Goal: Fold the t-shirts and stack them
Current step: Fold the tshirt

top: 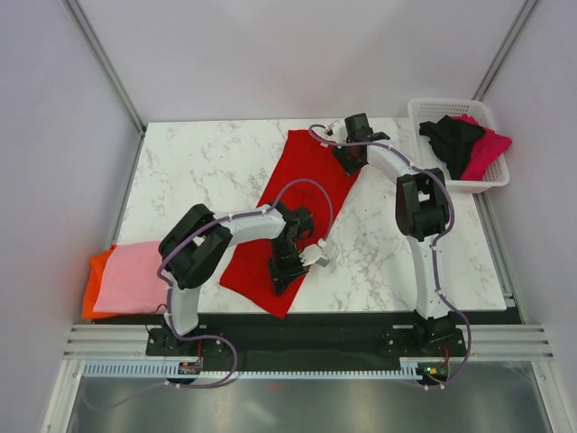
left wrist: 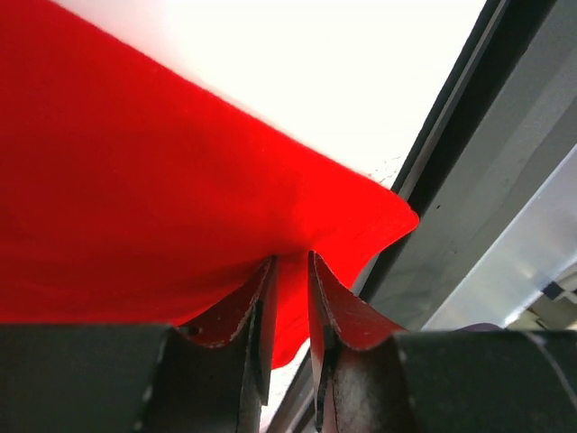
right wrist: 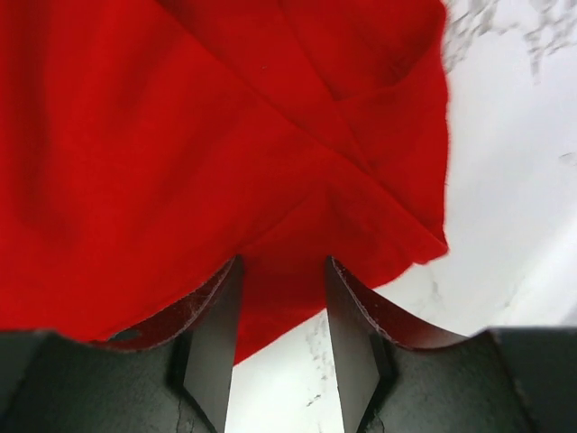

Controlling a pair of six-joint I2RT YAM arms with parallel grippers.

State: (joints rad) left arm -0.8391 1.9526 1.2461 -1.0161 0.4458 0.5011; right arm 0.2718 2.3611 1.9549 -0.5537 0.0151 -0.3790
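Closest in the left wrist view, the left gripper [left wrist: 290, 260] is pinching the near end of the red t-shirt [top: 311, 176] — its jaws are standing almost together with cloth caught between them, just beside a corner of the shirt, probably so that end can be lifted over for a fold. At the far end, the right gripper [right wrist: 284, 263] is straddling the opposite edge with jaws standing apart (not biting yet, as far as I can judge), where layers of cloth are overlapping. That shirt is lying diagonally across the middle of the table [top: 198, 162], reaching from one arm to the other. One pink t-shirt [top: 135, 275] is resting on an orange t-shirt [top: 92, 281] at the near left corner — seemingly the finished stack. One black t-shirt [top: 451, 140] and a magenta t-shirt [top: 489, 146] are waiting in the basket [top: 424, 106] at the far right. No brand, label or writing is showing anywhere.
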